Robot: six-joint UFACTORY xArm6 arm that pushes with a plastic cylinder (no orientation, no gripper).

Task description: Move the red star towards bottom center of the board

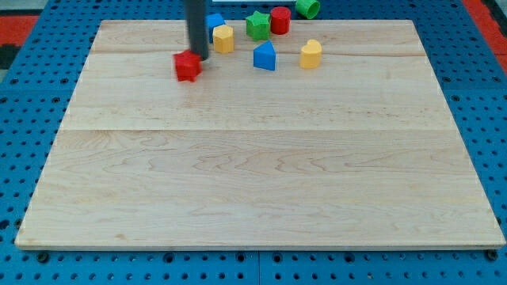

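Observation:
The red star point(188, 66) lies on the wooden board point(261, 174) near the view's top left. My tip point(199, 58) stands just at the star's upper right edge, touching or nearly touching it. The dark rod rises straight up from there and leaves the view at the top.
A cluster of blocks sits at the view's top centre: a blue block point(215, 21) behind the rod, a yellow block point(223, 38), a green star point(257, 25), a red cylinder point(280, 20), a green ring-shaped block point(307, 8), a blue block point(264, 56), a yellow block point(310, 54).

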